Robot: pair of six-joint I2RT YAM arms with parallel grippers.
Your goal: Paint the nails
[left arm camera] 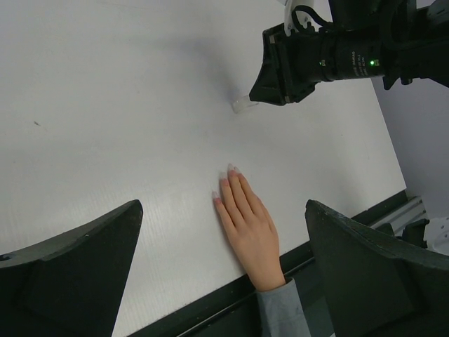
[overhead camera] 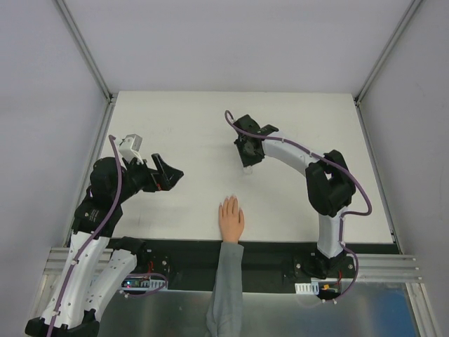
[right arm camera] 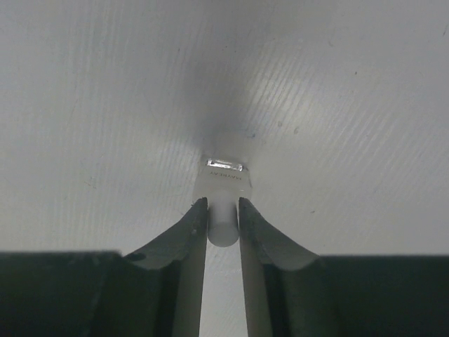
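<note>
A peach mannequin hand point(overhead camera: 231, 220) with a grey sleeve point(overhead camera: 226, 284) lies palm down at the table's near edge, fingers pointing away. Its nails point(left arm camera: 226, 178) show as tiny pale pink tips in the left wrist view. My right gripper point(overhead camera: 247, 159) is shut on the white cap point(right arm camera: 223, 223) of a small clear bottle point(right arm camera: 224, 177) standing on the table beyond the hand; the bottle also shows in the left wrist view point(left arm camera: 244, 106). My left gripper point(overhead camera: 165, 174) is open and empty, hovering left of the hand.
The white table point(overhead camera: 189, 126) is bounded by grey walls and metal frame posts point(overhead camera: 84, 49). A black strip point(overhead camera: 273, 253) runs along the near edge by the arm bases.
</note>
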